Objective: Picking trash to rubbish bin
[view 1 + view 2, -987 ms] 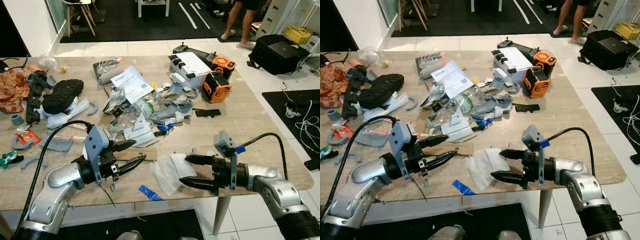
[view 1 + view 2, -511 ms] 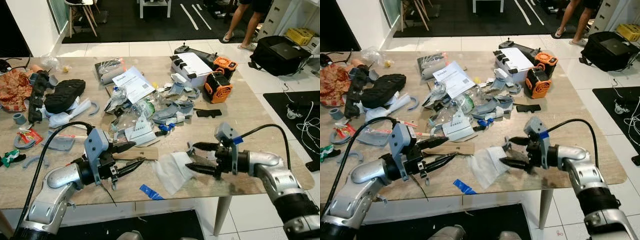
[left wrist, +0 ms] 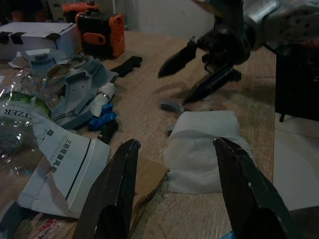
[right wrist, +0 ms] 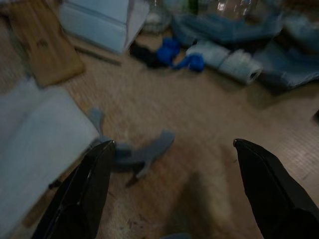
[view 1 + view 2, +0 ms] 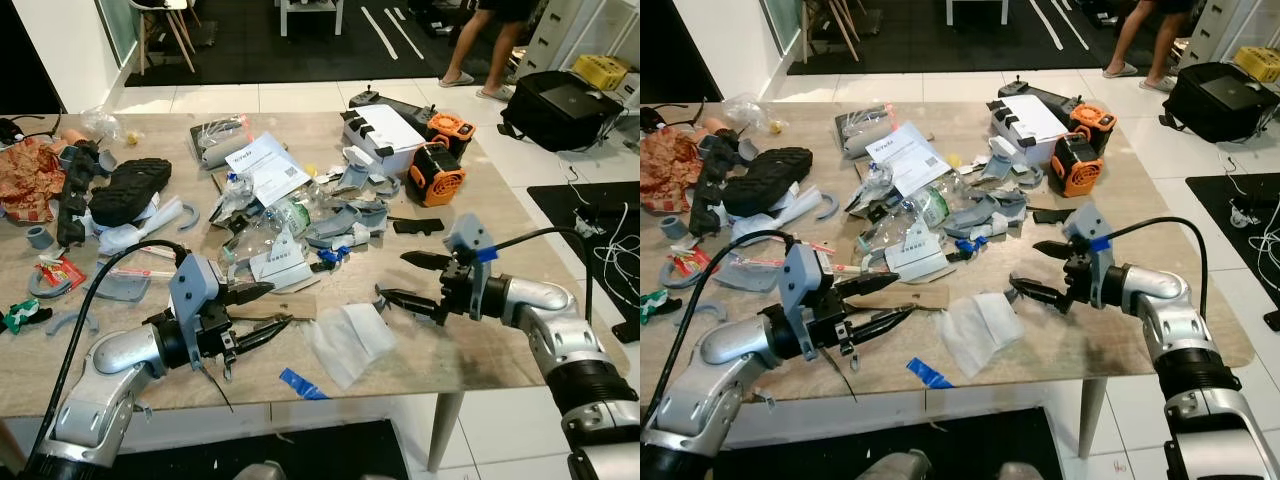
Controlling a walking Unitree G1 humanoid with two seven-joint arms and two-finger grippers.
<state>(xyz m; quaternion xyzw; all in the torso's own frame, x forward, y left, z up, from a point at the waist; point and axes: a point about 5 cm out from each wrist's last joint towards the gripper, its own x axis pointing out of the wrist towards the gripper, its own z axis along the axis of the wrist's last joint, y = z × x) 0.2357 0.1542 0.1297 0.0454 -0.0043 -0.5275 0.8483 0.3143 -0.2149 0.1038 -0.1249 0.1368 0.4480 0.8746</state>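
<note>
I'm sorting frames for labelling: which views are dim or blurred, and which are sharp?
Left and right eye views: evenly lit and sharp across the table. Left wrist view: dim, but the left hand and white tissue read clearly. Right wrist view: dark and soft, with the grey curved scrap and blue clips smeared.

head stereo downward, wrist cameras close
</note>
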